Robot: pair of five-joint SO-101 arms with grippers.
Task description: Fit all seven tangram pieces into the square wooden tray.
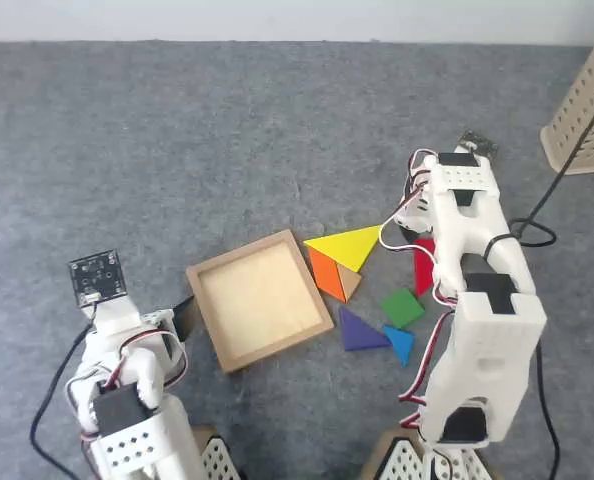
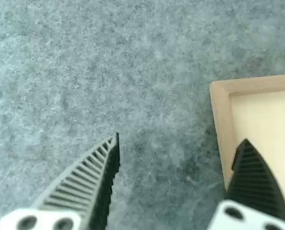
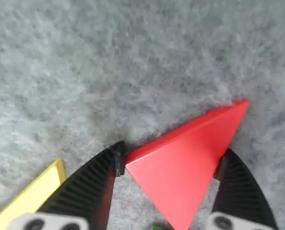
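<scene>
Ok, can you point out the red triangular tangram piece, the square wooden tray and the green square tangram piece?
red triangular tangram piece [image 3: 185, 163], right wrist view, middle of its top face
square wooden tray [image 1: 241, 254], high view, far rim
green square tangram piece [image 1: 402, 307], high view, centre of its face
</scene>
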